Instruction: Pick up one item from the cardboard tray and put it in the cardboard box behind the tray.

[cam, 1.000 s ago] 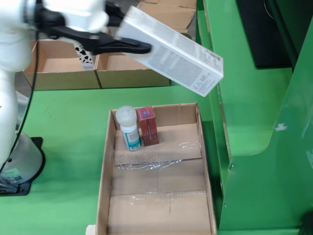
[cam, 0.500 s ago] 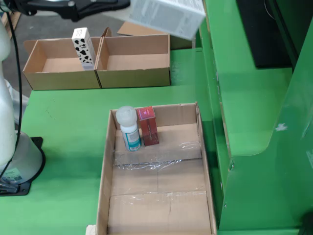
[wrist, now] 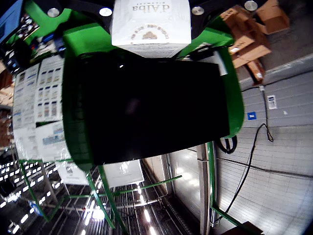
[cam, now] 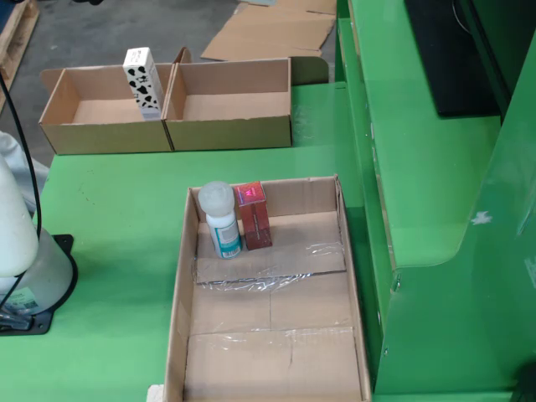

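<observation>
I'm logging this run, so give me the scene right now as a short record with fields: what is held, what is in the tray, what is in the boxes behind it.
held item: white printed carton shows at the top of the wrist view, against the end effector
arm in fixed view: only the white base shows
tray contents: white-capped bottle with teal label and small red box, upright, side by side at the far end of the brown cardboard tray
left rear cardboard box: black-and-white patterned carton
right rear cardboard box: nothing visible inside

1. A white carton [wrist: 150, 22] printed "d'Alba" sits at the top edge, its print upside down
2. A black screen [wrist: 151, 107] in a green frame [wrist: 73, 122] fills the middle
3. Cardboard boxes [wrist: 254, 29] lie upper right
</observation>
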You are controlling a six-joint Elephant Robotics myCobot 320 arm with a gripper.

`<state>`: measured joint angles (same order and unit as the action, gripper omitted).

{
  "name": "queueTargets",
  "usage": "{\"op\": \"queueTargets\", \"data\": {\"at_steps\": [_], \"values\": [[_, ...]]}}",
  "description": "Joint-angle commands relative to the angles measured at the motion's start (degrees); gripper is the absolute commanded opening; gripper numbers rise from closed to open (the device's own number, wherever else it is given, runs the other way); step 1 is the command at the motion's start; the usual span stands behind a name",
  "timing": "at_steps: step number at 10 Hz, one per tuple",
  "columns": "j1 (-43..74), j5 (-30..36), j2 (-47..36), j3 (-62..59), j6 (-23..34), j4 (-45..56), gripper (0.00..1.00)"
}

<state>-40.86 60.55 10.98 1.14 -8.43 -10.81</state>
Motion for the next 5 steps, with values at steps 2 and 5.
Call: {"op": "queueTargets", "data": {"at_steps": [2,5], "values": [[-34.5,-1.2,-2.8,-1.1,-5.2,44.7,0.00],[-46.0,-2.3,-3.4,-1.1,-9.4,51.7,0.00]]}}
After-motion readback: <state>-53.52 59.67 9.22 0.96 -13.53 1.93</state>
